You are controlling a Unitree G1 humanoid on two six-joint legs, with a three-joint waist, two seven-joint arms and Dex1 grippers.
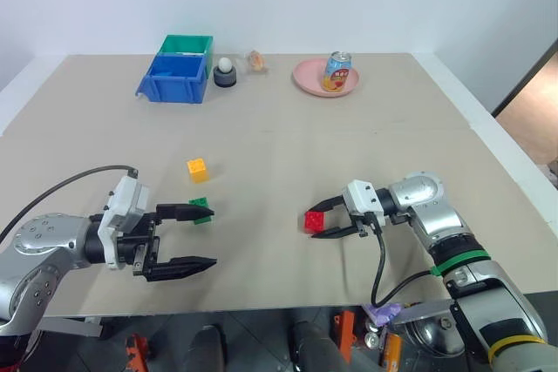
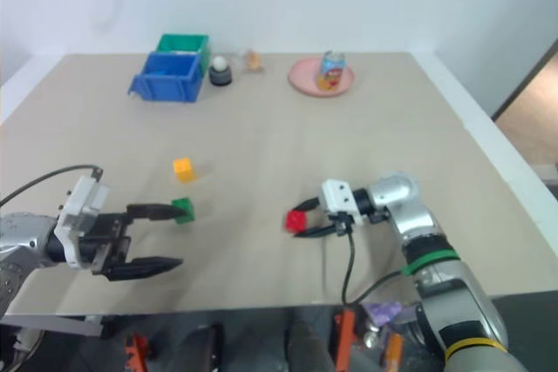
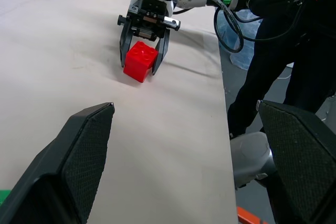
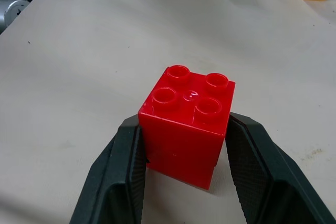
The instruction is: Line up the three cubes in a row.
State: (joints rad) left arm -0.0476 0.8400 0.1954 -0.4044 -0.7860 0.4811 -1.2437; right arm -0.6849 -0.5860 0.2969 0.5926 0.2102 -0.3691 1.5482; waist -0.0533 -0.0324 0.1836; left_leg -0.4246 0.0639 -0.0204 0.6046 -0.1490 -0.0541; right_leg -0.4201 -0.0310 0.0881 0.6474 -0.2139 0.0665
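Note:
The red cube [image 1: 313,221] rests on the table right of centre, studs up, with my right gripper [image 1: 326,222] shut on its two sides; its black fingers [image 4: 122,174] press the cube [image 4: 186,126] from both flanks. The yellow cube [image 1: 198,169] lies to the left, and the green cube [image 1: 200,210] sits just in front of it. My left gripper [image 1: 198,237] stands open, level, its far fingertip right beside the green cube; whether they touch I cannot tell. Nothing lies between its fingers [image 3: 73,166].
At the back of the table stand a blue bin [image 1: 173,78] and a green bin [image 1: 187,44], a small dark cup holding a white ball [image 1: 225,71], and a pink plate [image 1: 305,81] with a can [image 1: 336,71]. The table's near edge runs just below both grippers.

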